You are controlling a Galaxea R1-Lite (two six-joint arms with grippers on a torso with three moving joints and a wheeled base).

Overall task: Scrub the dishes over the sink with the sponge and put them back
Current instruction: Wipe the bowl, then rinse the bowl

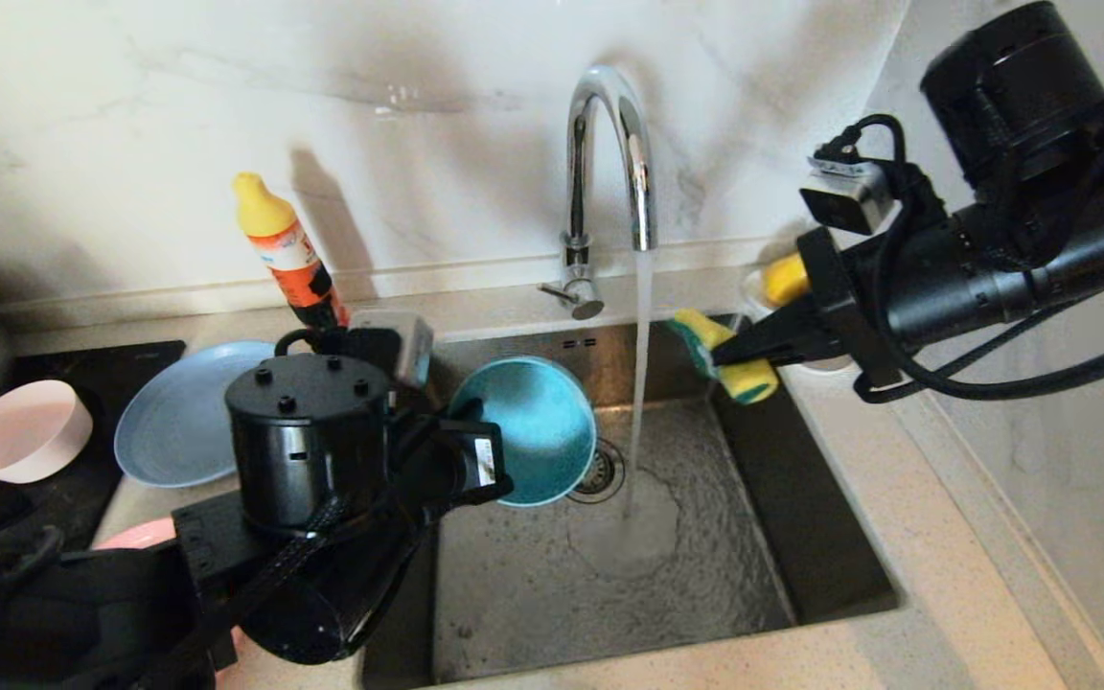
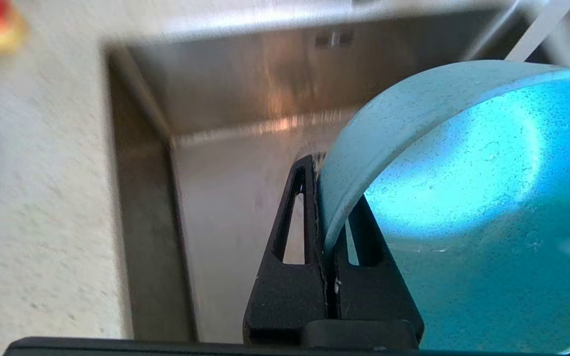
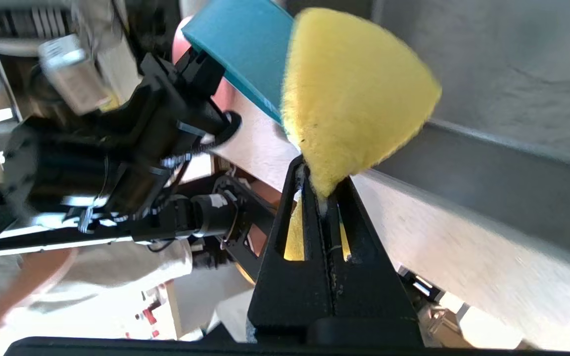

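fig. two-arm dish scrub, mid-cycle. left gripper (image 1: 502,458) holds the teal bowl (image 1: 525,429) by its rim, jaws pinched narrow on the wall w/ one finger inside and one outside (clear in left wrist view). bowl is tipped on edge, opening facing the robot, hanging over the left-rear part of the sink (image 1: 830,537), just beside the drain strainer (image 1: 600,471) as seen from above. right gripper (image 1: 726,355) has its jaws shut on the sponge (image 1: 730,362), yellow body squashed betw. the fingers; it sits at the sink's right-rear corner, near but apart from the bowl. faucet (image 1: 609,153) is running; the stream falls betw. bowl and sponge onto the basin floor.

other dishes: pale pink bowl (image 1: 23,429) and grey-blue plate (image 1: 178,412) wait on the tabletop (image 1: 907,498) at left; a pink edge, prob. the salmon plate (image 1: 135,535), shows under the left arm. orange bottle (image 1: 286,251) stands at the back wall.

step in hand (judged): bringing sponge to bowl for scrubbing; no contact yet. next move calls for carrying the sponge across the stream to the bowl's inner face, pressing w/o knocking the bowl out of its thin rim grip, which could slip when wet.
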